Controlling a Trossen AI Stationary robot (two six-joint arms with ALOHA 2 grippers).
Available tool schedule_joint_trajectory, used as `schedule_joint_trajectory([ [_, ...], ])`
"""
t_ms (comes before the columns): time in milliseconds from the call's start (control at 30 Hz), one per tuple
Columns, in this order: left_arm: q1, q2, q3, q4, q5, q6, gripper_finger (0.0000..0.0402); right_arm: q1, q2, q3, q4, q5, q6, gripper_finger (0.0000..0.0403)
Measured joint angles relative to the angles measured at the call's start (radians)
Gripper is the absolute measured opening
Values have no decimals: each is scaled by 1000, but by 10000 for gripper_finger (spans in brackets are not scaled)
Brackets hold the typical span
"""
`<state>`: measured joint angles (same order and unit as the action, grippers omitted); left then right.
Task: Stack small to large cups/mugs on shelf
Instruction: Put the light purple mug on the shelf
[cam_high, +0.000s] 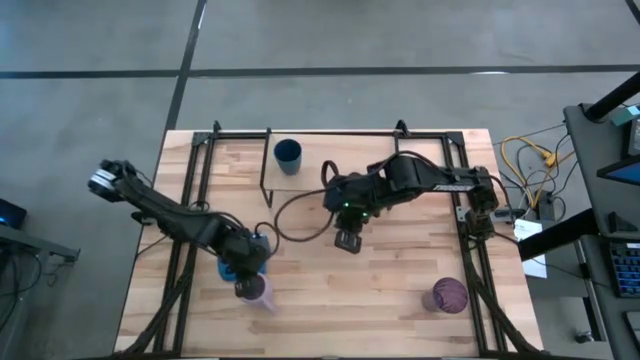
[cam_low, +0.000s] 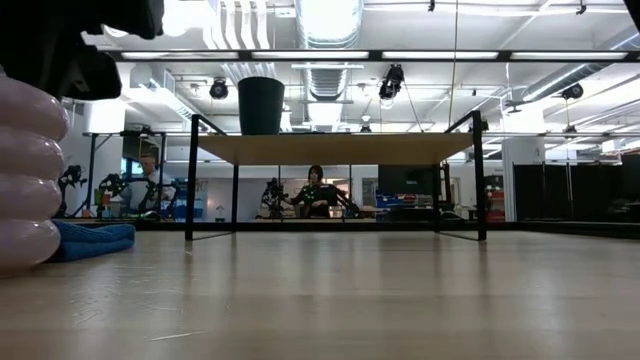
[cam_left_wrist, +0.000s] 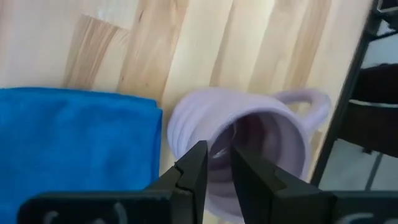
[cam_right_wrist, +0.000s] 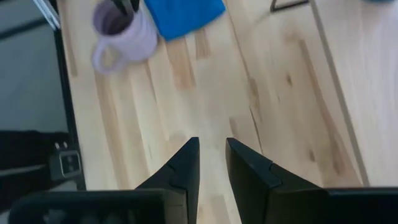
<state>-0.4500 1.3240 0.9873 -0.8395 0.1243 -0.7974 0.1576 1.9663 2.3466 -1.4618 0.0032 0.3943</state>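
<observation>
Left gripper (cam_left_wrist: 217, 163) sits at the near left part of the tabletop (cam_high: 400, 290), its two dark fingers (cam_left_wrist: 194, 168) still part open at the rim of the pale lavender ribbed mug (cam_left_wrist: 249, 146): one finger lies outside the ribbed wall and the other reaches inside the opening. The mug stands on the bare wood with its handle pointing away from the flat blue cloth (cam_left_wrist: 74, 149), which lies just beside it. In the low view the mug's ribbed side (cam_low: 25, 170) fills the left edge, with the cloth (cam_low: 90, 240) behind it on the table.

Right gripper (cam_high: 347, 240) hangs over the middle of the table, holding nothing; its fingers (cam_right_wrist: 186, 165) stand slightly apart above empty wood, and the lavender mug (cam_right_wrist: 121, 34) and blue cloth (cam_right_wrist: 183, 15) show farther off in its wrist view.

On the shelf (cam_low: 335, 149), a light-wood board on thin black wire legs at the far side of the table, the small dark blue cup (cam_high: 288, 155) stands upright near its left end. The tall dark purple tumbler (cam_high: 449, 296) stands on the tabletop near the front right corner, well apart from both grippers.

A person (cam_low: 316, 192) shows in the room beyond the table.
</observation>
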Motion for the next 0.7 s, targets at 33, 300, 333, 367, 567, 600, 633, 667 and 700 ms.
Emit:
schedule_joint_trajectory([
  [33, 0, 9, 3, 4, -2, -5, 59, 5, 0, 0, -13, 0, 0, 73],
  [300, 0, 66, 38, -3, -31, -13, 59, 41, 0, 0, -31, 0, -12, 73],
  [333, 0, 70, 42, -2, -35, -21, 59, 43, 0, 0, -30, 0, -13, 73],
  [367, 0, 73, 46, -13, -41, -33, 59, 44, 0, 0, -31, 0, -13, 73],
  [567, -3, 77, 58, -84, -76, -35, 59, 47, 0, 0, -31, 0, -13, 73],
  [600, -3, 76, 58, -93, -78, -35, 59, 47, 0, 0, -31, 0, -13, 73],
  [633, -3, 76, 54, -96, -78, -35, 59, 47, 0, 0, -31, 0, -13, 73],
  [667, -3, 76, 50, -100, -78, -35, 59, 47, 0, 0, -31, 0, -13, 73],
  [700, -4, 77, 49, -104, -79, -35, 59, 47, 0, 0, -30, 0, -13, 73],
])
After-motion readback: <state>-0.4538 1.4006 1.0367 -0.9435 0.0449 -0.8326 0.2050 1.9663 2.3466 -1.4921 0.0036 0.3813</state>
